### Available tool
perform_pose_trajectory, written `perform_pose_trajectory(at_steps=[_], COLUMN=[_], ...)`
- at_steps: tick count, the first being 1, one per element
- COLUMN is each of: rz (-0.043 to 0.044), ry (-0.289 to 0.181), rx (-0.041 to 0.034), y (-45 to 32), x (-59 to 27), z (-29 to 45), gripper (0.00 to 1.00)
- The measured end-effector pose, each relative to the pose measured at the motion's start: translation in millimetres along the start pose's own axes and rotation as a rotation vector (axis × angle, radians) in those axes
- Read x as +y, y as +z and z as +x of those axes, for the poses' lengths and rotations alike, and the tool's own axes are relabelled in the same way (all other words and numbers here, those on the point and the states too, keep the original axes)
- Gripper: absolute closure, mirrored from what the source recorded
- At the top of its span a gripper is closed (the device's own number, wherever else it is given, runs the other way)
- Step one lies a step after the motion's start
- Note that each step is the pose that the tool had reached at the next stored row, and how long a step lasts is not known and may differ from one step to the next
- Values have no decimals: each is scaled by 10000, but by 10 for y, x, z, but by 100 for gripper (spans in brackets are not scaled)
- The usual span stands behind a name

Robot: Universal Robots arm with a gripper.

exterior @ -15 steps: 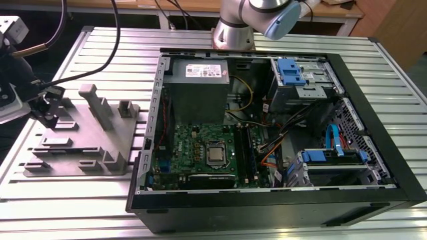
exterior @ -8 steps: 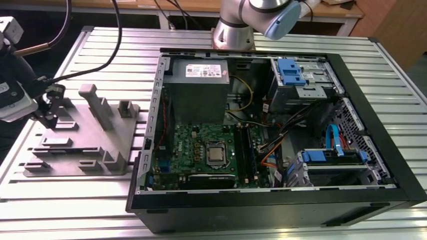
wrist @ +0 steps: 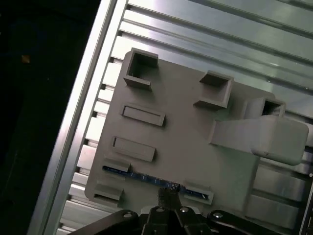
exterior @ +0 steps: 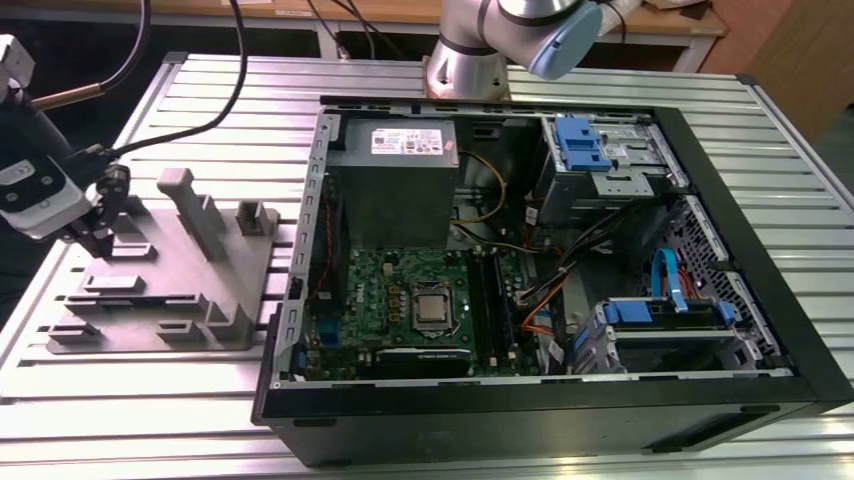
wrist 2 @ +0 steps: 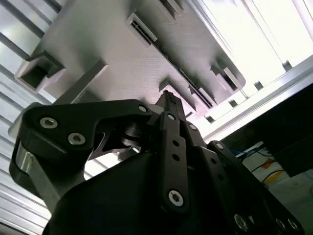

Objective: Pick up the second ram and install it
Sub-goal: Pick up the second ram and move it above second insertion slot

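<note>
Exterior view, from its left: the end effector [exterior: 99, 238] stands over the grey fixture [exterior: 160, 300] on the counter [exterior: 200, 95], at 9 o'clock of the open computer case [exterior: 767, 300]. In the first wrist view it appears clenched on the second ram [wrist: 142, 176], which sits edge-up in a fixture slot. Judged progress: the grasp is made, but the ram is not yet lifted or seated in the motherboard slots [exterior: 497, 300].

Arm [exterior: 507, 40] reaching out, tool [exterior: 102, 243] pointing down, fingers [wrist: 165, 198] pressed together
</note>
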State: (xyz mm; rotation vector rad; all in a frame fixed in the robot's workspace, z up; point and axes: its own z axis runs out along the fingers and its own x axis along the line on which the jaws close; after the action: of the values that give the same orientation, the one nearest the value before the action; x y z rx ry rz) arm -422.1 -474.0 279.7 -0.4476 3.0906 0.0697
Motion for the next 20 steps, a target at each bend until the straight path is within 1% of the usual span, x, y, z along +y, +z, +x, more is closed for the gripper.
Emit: perform_pose_trajectory(at_steps=[20], rz=[-87], ry=[-3612], rx=[150], y=[21], x=[-1], z=[1], gripper=[93])
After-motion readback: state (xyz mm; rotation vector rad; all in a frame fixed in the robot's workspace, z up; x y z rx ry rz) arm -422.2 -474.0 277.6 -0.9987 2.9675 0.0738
